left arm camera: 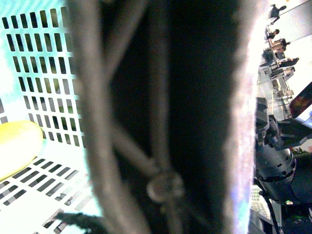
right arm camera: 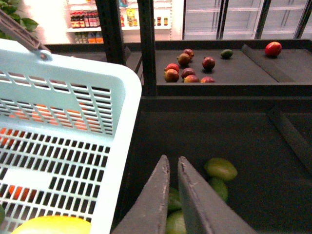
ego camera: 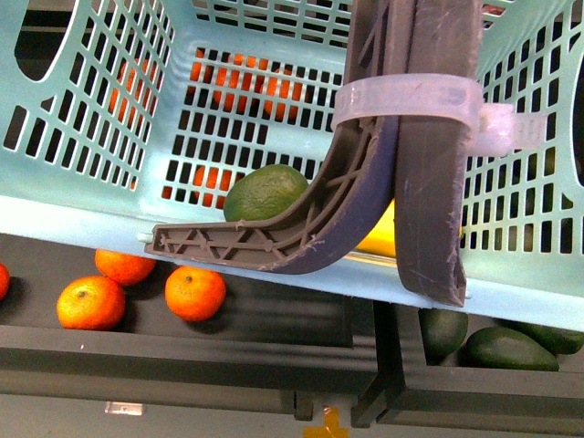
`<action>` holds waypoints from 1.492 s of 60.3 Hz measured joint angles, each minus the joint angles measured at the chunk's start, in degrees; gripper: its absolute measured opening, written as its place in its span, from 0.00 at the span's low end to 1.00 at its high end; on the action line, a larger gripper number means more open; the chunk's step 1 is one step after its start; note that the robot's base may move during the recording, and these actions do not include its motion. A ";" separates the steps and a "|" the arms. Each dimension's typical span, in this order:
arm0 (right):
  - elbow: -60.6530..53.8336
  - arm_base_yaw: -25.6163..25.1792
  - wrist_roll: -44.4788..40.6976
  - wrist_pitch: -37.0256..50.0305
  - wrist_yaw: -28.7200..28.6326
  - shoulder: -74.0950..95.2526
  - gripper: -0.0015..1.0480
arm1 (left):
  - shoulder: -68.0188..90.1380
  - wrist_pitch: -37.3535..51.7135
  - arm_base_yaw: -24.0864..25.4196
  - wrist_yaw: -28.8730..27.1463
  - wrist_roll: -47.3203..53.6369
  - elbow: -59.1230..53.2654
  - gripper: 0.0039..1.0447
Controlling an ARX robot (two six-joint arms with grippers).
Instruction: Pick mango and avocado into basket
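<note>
The light teal basket (ego camera: 100,224) fills most of the front view, held above the shelf. Its grey-brown handles (ego camera: 429,210) are bound with a white zip tie (ego camera: 411,102). Inside lie the dark green avocado (ego camera: 265,192) and the yellow mango (ego camera: 381,235), which is half hidden behind the handles. My left gripper is shut on the basket's handle (left arm camera: 161,122), a dark blur that hides its fingers. The mango (left arm camera: 17,146) shows beside it on the basket floor. My right gripper (right arm camera: 172,161) is shut and empty, just outside the basket's rim (right arm camera: 124,97).
Oranges (ego camera: 91,303) lie in a black bin under the basket. More green avocados (ego camera: 511,349) fill the bin to the right, below my right gripper (right arm camera: 221,168). A black upright (right arm camera: 146,44) and a far shelf of dark red fruit (right arm camera: 187,68) stand behind.
</note>
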 joint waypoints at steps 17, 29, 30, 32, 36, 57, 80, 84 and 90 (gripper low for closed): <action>-4.26 0.02 -0.11 -1.81 0.07 -6.19 0.02 | 0.00 0.00 -0.02 0.11 0.09 0.00 0.10; -6.08 0.02 -0.13 -4.11 0.04 -10.34 0.02 | 0.00 0.00 -0.02 0.11 0.04 0.00 0.10; -6.16 0.02 -0.11 -4.26 0.04 -10.58 0.02 | 0.00 0.00 -0.02 0.11 0.04 0.00 0.10; -6.38 0.02 -0.13 -4.72 0.07 -11.28 0.02 | 0.00 0.00 -0.02 0.11 0.07 0.00 0.10; -6.86 0.02 -0.13 -5.60 0.09 -12.68 0.02 | 0.00 0.00 -0.02 0.09 0.07 0.00 0.10; -9.16 0.04 -0.13 -9.94 0.17 -20.90 0.02 | 0.00 0.00 -0.02 0.15 0.07 0.00 0.10; -9.16 0.04 -0.13 -16.09 0.17 -26.93 0.02 | 0.00 0.00 -0.02 0.11 0.07 0.00 0.10; -9.16 0.04 -0.13 -16.96 0.17 -27.76 0.02 | 0.00 0.00 -0.02 0.11 0.07 0.00 0.10; -9.14 0.04 -0.13 -26.40 0.17 -36.37 0.02 | 0.00 0.00 -0.02 0.13 0.07 0.00 0.10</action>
